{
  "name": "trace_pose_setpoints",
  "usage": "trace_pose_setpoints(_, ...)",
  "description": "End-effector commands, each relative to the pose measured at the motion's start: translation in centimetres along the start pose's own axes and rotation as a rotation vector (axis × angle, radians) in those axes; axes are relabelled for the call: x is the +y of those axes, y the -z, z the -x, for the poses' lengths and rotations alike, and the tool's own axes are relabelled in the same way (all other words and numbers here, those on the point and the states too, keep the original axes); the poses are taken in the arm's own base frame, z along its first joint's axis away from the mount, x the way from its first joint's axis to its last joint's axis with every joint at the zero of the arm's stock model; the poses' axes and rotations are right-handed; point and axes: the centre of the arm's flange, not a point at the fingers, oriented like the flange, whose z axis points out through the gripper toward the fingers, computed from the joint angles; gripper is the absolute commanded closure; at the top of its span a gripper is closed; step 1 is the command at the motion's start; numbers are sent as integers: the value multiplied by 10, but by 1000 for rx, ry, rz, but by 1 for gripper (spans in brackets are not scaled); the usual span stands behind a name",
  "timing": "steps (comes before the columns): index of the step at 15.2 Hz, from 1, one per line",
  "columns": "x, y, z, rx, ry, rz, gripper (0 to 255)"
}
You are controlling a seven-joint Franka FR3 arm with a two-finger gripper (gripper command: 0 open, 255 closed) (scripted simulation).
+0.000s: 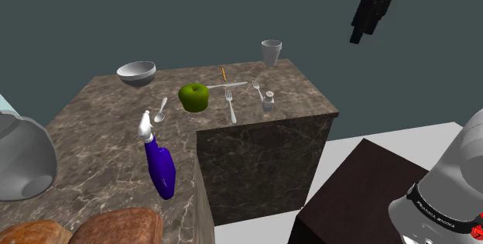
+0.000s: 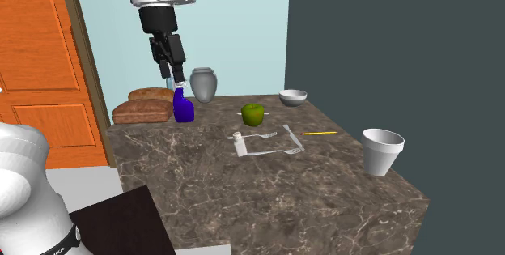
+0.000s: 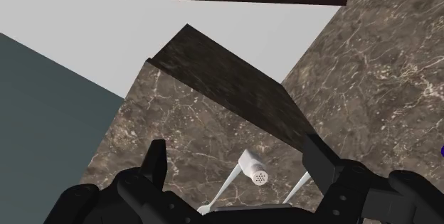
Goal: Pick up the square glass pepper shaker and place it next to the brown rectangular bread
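The pincer (image 3: 234, 149) hangs high above the table (image 1: 116, 130) — fingers wide apart, empty — with the pepper shaker (image 3: 252, 167) well below.

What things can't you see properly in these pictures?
- Bread: in the shoulder view, the bottom edge cuts it off.
- Jar: in the shoulder view, the left edge cuts it off.
- Forks: in the wrist view, their ends are hidden behind the base of the fingers.
- Shaker: too small in the second exterior view to tell what is inside.
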Motion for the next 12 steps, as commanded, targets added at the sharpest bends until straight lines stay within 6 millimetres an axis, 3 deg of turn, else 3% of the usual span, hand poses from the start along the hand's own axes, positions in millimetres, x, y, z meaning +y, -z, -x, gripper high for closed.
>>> trace_pose_setpoints(1,0,0,0,0,0,0,0)
trace_pose_setpoints(12,-33,-102,-105,-47,-13,-14,0)
